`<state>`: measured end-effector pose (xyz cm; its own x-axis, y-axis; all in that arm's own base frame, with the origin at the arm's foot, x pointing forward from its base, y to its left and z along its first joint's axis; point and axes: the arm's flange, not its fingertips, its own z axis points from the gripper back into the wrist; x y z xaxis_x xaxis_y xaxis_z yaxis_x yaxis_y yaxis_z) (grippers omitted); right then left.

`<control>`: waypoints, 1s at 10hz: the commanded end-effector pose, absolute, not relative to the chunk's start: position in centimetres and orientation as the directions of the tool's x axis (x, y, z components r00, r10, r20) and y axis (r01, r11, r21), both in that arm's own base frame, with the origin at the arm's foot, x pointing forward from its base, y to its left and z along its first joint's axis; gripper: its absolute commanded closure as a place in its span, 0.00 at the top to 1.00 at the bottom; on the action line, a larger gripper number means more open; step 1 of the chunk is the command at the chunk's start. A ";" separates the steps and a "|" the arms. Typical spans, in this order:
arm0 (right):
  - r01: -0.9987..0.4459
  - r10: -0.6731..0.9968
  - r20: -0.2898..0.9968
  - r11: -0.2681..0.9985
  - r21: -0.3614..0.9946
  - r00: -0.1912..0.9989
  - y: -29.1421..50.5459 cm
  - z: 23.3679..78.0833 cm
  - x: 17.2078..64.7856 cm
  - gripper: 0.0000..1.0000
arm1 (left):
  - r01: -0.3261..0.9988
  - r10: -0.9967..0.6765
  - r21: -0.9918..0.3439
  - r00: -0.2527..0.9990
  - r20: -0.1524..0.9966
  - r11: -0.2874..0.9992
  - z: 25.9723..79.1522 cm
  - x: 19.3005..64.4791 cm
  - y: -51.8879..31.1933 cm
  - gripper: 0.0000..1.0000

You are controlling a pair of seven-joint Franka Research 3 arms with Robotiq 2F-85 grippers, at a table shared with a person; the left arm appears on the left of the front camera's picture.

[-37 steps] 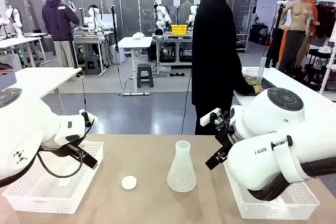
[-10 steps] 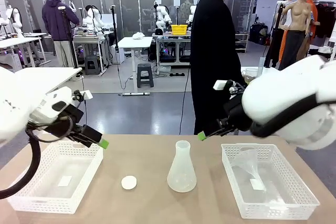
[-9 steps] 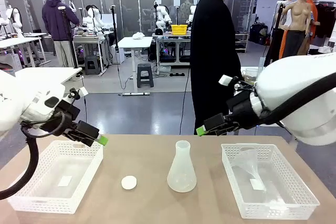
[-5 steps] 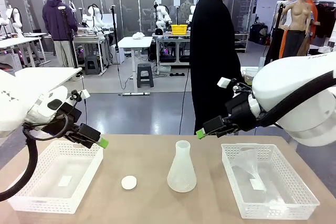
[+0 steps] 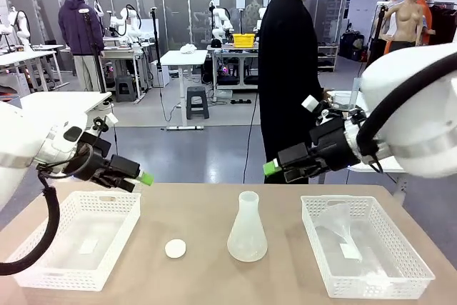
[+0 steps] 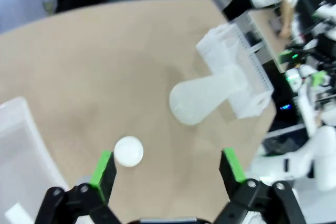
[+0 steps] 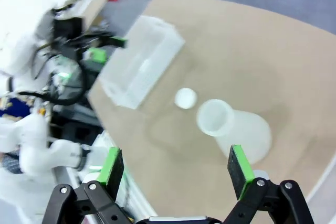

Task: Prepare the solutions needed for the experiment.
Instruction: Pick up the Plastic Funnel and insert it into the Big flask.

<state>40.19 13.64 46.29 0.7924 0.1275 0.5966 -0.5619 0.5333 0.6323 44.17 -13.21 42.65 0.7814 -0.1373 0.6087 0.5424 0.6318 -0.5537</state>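
Now the left claw hangs spread apart near a white basket; a small disc and a flask sit midway on the surface, any solution inside too faint to tell; the right claw hangs apart, empty.

Open tabletop runs between the left basket and the right basket, broken only by the flask at the middle and the disc near its left. Overhead, the left gripper and right gripper hang wide-jawed, clear of everything. A person stands close behind the far edge.
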 end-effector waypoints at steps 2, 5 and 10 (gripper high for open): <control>-0.498 0.107 0.499 0.386 0.776 0.860 12.9 42.6 44.1 1.00 | 0.587 -0.109 -0.656 0.778 0.618 0.474 39.6 47.5 -12.6 1.00; -0.495 0.082 0.499 0.340 0.800 0.863 12.5 42.9 42.9 1.00 | 0.560 -0.082 -0.682 0.797 0.598 0.470 40.2 46.9 -12.3 1.00; -0.452 0.094 0.442 0.190 0.872 0.892 12.0 41.3 44.7 1.00 | 0.362 0.064 -0.903 0.920 0.385 0.230 38.6 51.0 -9.4 1.00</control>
